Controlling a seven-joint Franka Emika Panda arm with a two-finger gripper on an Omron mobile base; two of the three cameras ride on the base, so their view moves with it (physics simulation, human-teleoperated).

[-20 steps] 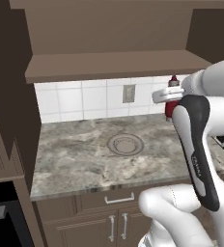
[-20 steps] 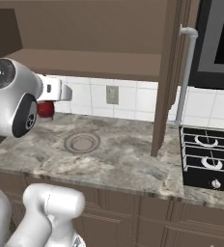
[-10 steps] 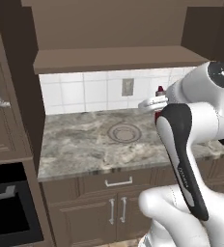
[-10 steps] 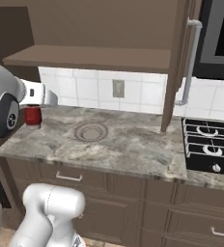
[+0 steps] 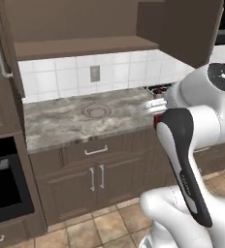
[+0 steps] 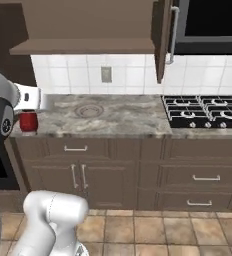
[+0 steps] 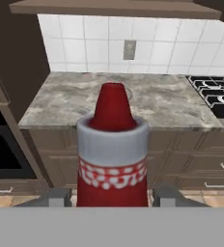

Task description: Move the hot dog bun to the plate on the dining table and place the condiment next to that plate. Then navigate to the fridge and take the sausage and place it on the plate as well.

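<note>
Condiment (image 7: 112, 159) clamped in end effector (image 7: 112, 198) — facing wall counter (image 7: 181, 103).

Red condiment (image 7: 112, 159), apparently tool-held

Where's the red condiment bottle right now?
The condiment is in the gripper, held off the wall counter in front of its left end, seen in the right base view.

One condiment (image 7: 112, 159), one bench (image 6: 133, 117), one gas hob (image 6: 206, 111), one wall socket (image 6: 106, 74), one oven (image 5: 5, 186).
</note>
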